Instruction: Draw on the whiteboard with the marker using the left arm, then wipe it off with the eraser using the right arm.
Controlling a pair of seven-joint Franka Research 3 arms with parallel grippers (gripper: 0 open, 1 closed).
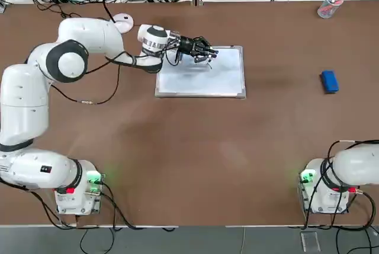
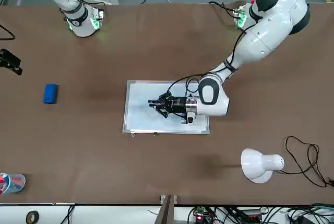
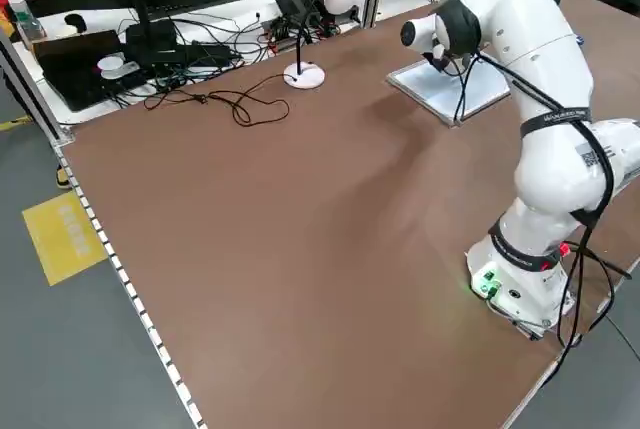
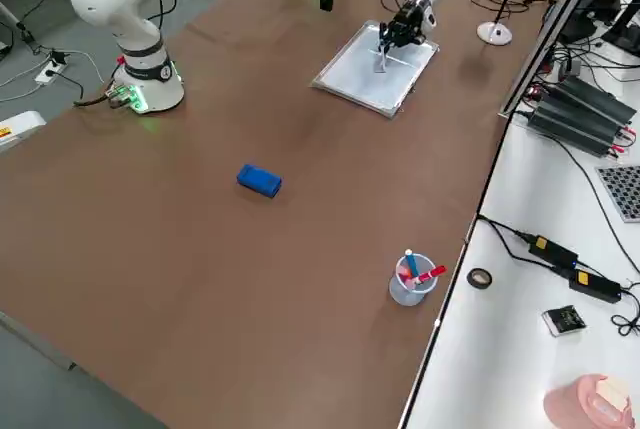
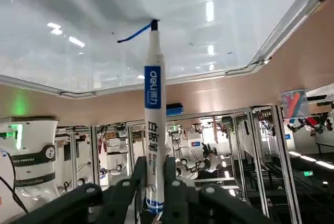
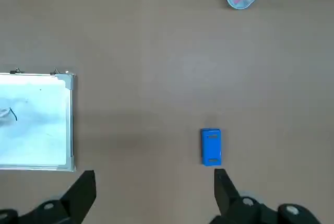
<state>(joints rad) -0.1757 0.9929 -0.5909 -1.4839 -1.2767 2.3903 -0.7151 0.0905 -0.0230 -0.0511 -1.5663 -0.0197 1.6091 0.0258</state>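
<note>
Left pincer (image 5: pixel 155 176) is clamping marker (image 5: pixel 154 104), tip inking whiteboard (image 5: pixel 209 41); overpressing could be skidding board | right pincer (image 6: pixel 155 195) is hanging apart near eraser (image 6: pixel 211 146); misaligned descent could be nudging it

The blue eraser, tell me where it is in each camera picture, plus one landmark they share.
Top: eraser, far right.
Front: left side.
Left side: not in it.
Right side: just left of centre.
Left wrist: blue sliver just beyond the board's edge, near the middle.
Right wrist: right of centre, low.
Landmark: whiteboard, in all six.
</note>
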